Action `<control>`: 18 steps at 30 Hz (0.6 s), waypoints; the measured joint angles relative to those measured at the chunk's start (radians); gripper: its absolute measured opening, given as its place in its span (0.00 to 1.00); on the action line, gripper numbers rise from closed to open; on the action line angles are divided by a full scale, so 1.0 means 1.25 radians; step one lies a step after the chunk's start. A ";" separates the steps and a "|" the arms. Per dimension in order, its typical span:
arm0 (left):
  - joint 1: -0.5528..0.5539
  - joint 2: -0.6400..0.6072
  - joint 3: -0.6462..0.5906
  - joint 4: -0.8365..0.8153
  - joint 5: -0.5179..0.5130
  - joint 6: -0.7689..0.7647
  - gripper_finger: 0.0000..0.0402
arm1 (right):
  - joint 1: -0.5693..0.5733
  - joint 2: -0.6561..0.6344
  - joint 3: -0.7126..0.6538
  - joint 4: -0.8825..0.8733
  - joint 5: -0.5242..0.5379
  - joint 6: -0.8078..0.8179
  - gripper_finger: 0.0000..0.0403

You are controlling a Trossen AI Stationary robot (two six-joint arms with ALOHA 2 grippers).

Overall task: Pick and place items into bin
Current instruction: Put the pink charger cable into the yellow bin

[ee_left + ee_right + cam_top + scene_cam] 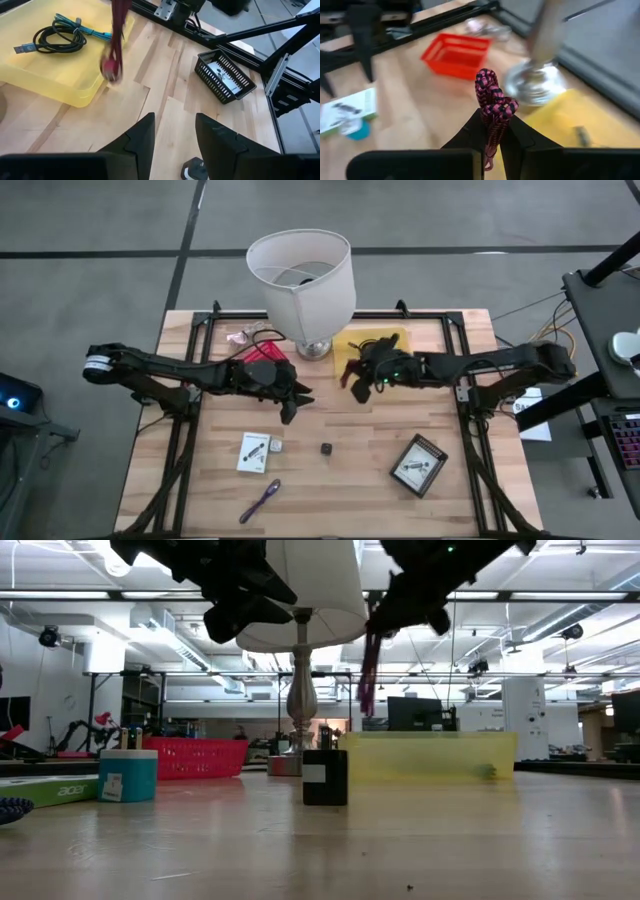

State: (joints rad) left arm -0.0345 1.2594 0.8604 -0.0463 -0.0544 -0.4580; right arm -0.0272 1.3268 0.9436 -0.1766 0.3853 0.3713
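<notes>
My right gripper (494, 119) (358, 380) is shut on a pink-and-black braided cord (492, 95), held up beside the near left corner of the yellow bin (372, 342). The cord hangs as a dark red strand in the low view (368, 665) and the left wrist view (116, 45). A coiled black cable (55, 37) with a teal cord lies inside the bin. My left gripper (175, 122) (292, 405) is open and hovers over bare table left of centre. A white packet (255, 452), a tiny black cube (326, 448) and a purple stick (260, 500) lie on the near table. My right gripper pinches the braided cord between its two fingers at a bunched, folded part (495, 107). The knotted loop end (487, 82) sticks out past the fingertips. The cord is lifted clear of the table, and its free length (368, 680) hangs below the gripper.
A big white lamp (300, 275) stands at the far middle, its metal foot (315, 348) next to the bin. A red basket (265, 355) sits under my left arm. A black mesh basket holding a card (418, 465) lies at the near right. Black rails edge the table.
</notes>
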 joint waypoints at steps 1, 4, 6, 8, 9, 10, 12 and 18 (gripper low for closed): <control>0.000 0.000 0.000 0.000 0.000 0.000 0.31 | -0.003 -0.019 0.000 -0.021 0.014 -0.010 0.05; 0.000 0.000 0.000 0.000 -0.002 0.000 0.31 | -0.017 -0.064 0.001 -0.076 0.055 -0.041 0.05; 0.000 0.000 0.000 0.000 -0.002 0.000 0.31 | -0.029 -0.083 0.001 -0.127 0.078 -0.056 0.05; 0.000 0.000 0.000 0.000 -0.002 0.000 0.31 | -0.042 -0.092 0.001 -0.172 0.096 -0.068 0.05; 0.000 0.001 0.000 0.000 -0.002 0.000 0.31 | -0.050 -0.094 0.001 -0.195 0.097 -0.070 0.05; 0.000 0.001 0.000 0.000 -0.002 0.000 0.31 | -0.058 -0.095 0.001 -0.213 0.099 -0.072 0.05; 0.000 0.001 0.000 0.000 -0.002 0.000 0.31 | -0.072 -0.089 0.001 -0.246 0.104 -0.073 0.05; 0.000 0.001 0.000 0.000 -0.002 0.000 0.31 | -0.097 -0.048 0.000 -0.278 0.126 -0.084 0.05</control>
State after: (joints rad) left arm -0.0345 1.2606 0.8600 -0.0463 -0.0570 -0.4583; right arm -0.1488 1.2673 0.9439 -0.5236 0.5426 0.2664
